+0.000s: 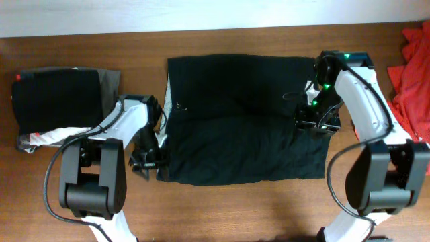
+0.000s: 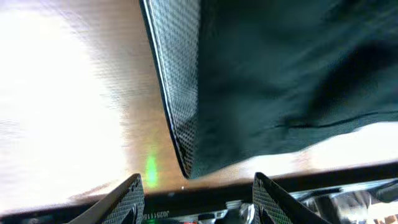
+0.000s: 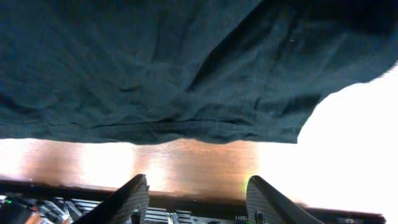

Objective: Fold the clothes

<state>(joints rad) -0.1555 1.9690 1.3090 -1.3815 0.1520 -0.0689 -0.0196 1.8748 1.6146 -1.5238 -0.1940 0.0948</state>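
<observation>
- The left fingers (image 2: 127, 202) stand spread with nothing between them, bare wood of the worktop (image 1: 269, 208) under the gap.
- Just ahead of them lies the lower left corner of the black garment (image 1: 235, 134). Its mesh-textured edge runs away from the fingers, and they do not touch it.
- The right fingers (image 3: 130, 199) are likewise spread and empty, with a strip of wood between them and the garment's hem.
- Seen from overhead, the black garment lies flat across the middle of the worktop, with the right fingers at its right edge.
- A dark folded pile (image 1: 60, 97) sits far left, and red-orange cloth (image 1: 413, 67) lies at the far right edge.
</observation>
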